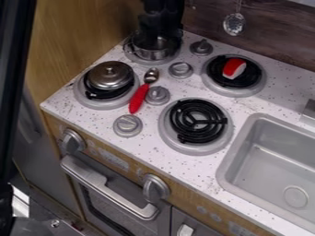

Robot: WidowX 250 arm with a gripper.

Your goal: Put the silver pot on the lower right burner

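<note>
The jaws of the lone black robot arm (pixel 161 13) hang over the silver pot (pixel 151 50), which sits just below them at the upper left burner (pixel 146 60); whether they are wide, narrow or closed on its rim, one cannot tell. The round pot presents no clear long axis. Its destination, the lower right burner (pixel 195 120), lies camera-ward and rightward of the jaws.
</note>
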